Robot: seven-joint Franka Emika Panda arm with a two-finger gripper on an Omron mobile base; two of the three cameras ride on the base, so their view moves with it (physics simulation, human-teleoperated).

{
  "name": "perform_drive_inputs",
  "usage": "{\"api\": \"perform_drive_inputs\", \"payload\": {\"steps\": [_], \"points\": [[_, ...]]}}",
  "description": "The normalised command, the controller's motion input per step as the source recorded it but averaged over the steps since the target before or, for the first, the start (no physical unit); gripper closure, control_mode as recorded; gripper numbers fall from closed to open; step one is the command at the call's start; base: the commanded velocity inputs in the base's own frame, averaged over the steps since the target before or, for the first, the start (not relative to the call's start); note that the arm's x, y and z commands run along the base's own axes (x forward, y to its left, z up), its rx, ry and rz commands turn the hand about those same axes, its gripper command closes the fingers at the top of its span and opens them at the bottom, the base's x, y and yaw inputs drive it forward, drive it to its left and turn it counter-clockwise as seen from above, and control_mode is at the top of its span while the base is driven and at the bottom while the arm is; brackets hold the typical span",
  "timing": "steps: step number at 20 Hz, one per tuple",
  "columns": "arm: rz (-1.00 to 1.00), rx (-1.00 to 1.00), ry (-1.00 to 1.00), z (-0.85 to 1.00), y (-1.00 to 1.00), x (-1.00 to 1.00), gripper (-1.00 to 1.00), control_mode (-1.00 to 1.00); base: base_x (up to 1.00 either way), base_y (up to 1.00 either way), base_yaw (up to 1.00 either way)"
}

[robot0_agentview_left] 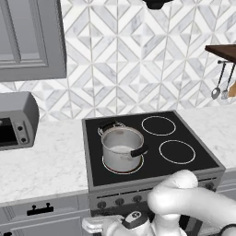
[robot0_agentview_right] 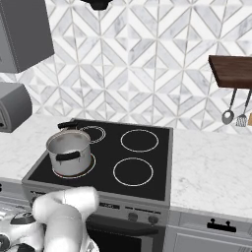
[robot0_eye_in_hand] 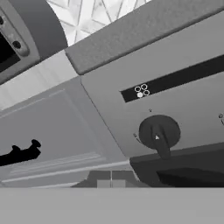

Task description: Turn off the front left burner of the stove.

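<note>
The stove (robot0_agentview_left: pixel 152 144) (robot0_agentview_right: pixel 106 158) is a black glass cooktop over a grey front panel. Its front left burner (robot0_agentview_left: pixel 134 169) (robot0_agentview_right: pixel 89 166) shows as a faintly red ring under a steel pot (robot0_agentview_left: pixel 121 146) (robot0_agentview_right: pixel 69 147). In the hand view, the panel's leftmost dark round knob (robot0_eye_in_hand: pixel 159 132) sits close ahead and to the right of centre. Above it is a small four-circle mark (robot0_eye_in_hand: pixel 141 91) with the lower left circle filled. My gripper (robot0_eye_in_hand: pixel 110 179) hangs low before the panel, left of the knob and apart from it. Its tips are together with nothing between them.
A grey toaster oven (robot0_agentview_left: pixel 16 120) (robot0_eye_in_hand: pixel 13 41) stands on the marble counter left of the stove. A drawer with a dark handle (robot0_agentview_left: pixel 39 209) (robot0_eye_in_hand: pixel 19 153) lies left of the panel. The dark oven door handle (robot0_eye_in_hand: pixel 188 168) runs just under the knob. Utensils (robot0_agentview_right: pixel 235 114) hang at the right.
</note>
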Motion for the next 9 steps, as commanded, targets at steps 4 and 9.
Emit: {"api": "perform_drive_inputs", "payload": {"steps": [4, 9], "points": [[0.00, 0.50, -0.06, 0.99, -0.99, 0.32, 1.00, -1.00, 0.00, 0.00, 0.00], [0.00, 0.49, -0.05, 0.95, -0.91, 0.01, 1.00, -1.00, 0.00, 0.00, 0.00]]}}
